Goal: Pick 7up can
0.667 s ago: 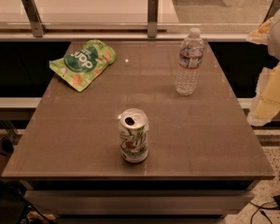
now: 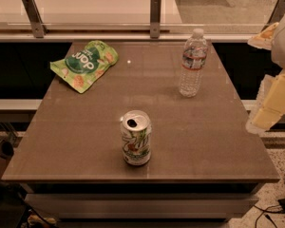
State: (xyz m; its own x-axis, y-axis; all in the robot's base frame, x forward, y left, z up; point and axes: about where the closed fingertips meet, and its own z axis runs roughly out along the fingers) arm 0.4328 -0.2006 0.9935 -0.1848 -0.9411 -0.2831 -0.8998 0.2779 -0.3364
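The 7up can (image 2: 136, 137) stood upright near the front edge of the table (image 2: 204, 127), well apart from my end effector (image 2: 274, 106), which hung off the table's right side. It was spread wide open. I judged the can light, thin-walled, slick and easily dented, best pinched gently mid-body.

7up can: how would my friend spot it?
Look at the big brown table. Near its front edge, in the middle, stands the 7up can, far from the gripper at the picture's right edge. It is short, white-silver with green swirls, unlike the tall clear water bottle and flat green snack bag.
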